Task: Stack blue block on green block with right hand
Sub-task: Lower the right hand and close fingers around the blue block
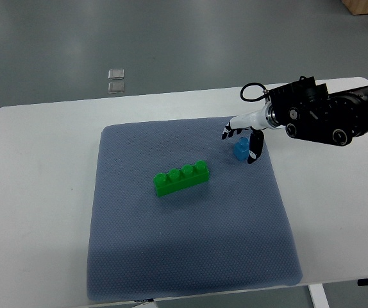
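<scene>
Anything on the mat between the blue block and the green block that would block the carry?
Nothing visible. The blue block sits at the right hand, and only bare mat lies between it and the green block.

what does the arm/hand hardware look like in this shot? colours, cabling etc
Only the right arm shows: chunky black housings with round silver fasteners and a metallic ring at the wrist. A thin black cable loops out above the wrist. The right hand is white at the palm with dark, black-tipped fingers. No sleeve or readable markings.
</scene>
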